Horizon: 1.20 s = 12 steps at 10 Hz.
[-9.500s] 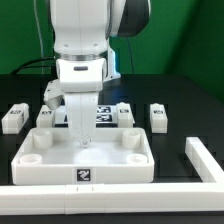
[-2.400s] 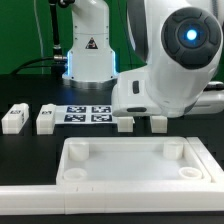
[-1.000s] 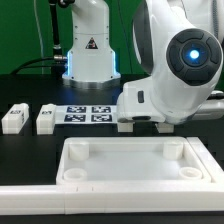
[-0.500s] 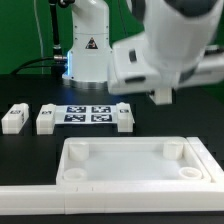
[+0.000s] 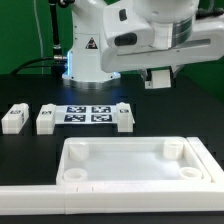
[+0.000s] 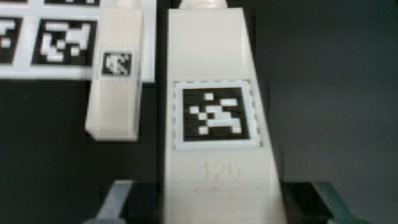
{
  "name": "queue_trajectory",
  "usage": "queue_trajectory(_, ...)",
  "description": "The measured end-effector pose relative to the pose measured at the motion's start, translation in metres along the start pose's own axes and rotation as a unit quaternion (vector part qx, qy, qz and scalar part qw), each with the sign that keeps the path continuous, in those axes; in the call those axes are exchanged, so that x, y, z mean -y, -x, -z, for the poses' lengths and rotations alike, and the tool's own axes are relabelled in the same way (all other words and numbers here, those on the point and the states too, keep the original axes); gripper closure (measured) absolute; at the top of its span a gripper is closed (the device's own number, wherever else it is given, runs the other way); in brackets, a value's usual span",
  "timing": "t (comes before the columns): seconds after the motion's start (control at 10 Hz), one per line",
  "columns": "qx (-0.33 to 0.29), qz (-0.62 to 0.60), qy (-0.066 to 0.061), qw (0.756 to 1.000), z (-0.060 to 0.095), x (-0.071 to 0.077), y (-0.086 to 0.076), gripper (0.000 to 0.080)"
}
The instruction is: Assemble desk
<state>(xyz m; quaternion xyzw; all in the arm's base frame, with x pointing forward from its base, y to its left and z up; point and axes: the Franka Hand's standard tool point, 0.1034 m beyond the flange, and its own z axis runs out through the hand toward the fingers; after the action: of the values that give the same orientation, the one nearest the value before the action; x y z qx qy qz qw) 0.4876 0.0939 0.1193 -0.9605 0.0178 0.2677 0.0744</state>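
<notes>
No words legible; a patterned tag [image 6: 215, 112] marks the leg [image 6: 210, 45].

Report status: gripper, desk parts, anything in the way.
Gripper shut on one leg, held above table. Desk top waiting, nothing fitted. No obstruction seen.

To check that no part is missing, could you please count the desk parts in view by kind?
White plastic tray-like rectangular desk top: 1
White tagged square-post legs: 4 (three lying loose, one in the pincer)
Total: 5
</notes>
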Motion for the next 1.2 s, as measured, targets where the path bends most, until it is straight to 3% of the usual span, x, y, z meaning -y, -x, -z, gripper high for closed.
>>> queue_trajectory(0.2,-0.060,0.008,-0.001,0.998,0.002,-0.003,-0.014,0.0509)
queue_trajectory(0.6,-0.210,0.027,-0.007,0.977,0.098,-0.001,-0.050,0.0509)
queue_trajectory(0.8,-0.281,0.026,-0.001,0.959,0.093,-0.003,-0.052,0.0509)
queue_trajectory(1.0,-0.344,0.028,0.003,0.938,0.098,-0.005,-0.060,0.0509)
queue_trajectory(1.1,-0.362,0.037,0.012,0.931,0.102,-0.005,-0.066,0.0509)
queue_trajectory(1.2,-0.396,0.039,0.013,0.917,0.117,-0.007,-0.076,0.0509)
